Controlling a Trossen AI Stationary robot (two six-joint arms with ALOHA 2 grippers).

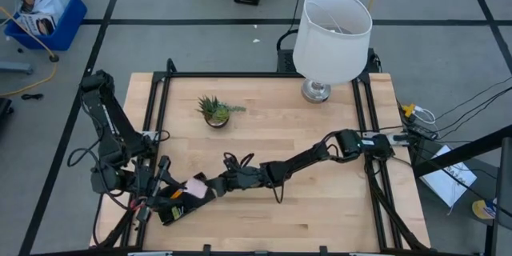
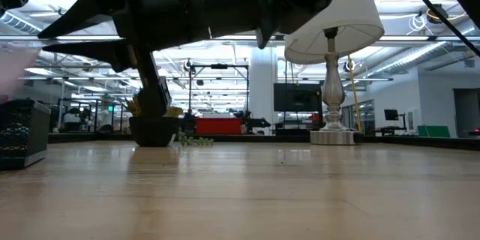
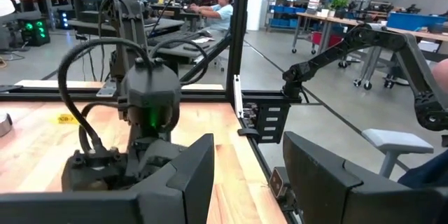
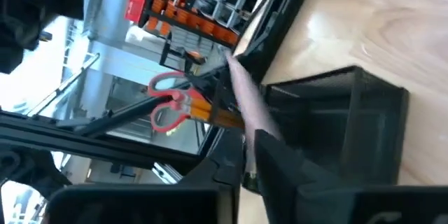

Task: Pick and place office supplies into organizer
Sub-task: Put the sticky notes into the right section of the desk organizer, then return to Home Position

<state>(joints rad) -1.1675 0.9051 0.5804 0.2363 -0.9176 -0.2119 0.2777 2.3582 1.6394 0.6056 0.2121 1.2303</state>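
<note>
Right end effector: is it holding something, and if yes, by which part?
The right end effector appears to pinch the pink sticky-note pad by one edge, over the organizer.

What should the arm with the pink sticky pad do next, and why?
Probably lower a little and leave the pad in the tray. The right gripper has the thin pink square sticky-note pad at its tip, right beside the black mesh organizer tray, and the pad does not look set down yet.

Plant (image 1: 214,111) left of lamp (image 1: 330,36); organizer (image 1: 178,205) near front-left corner.
</note>
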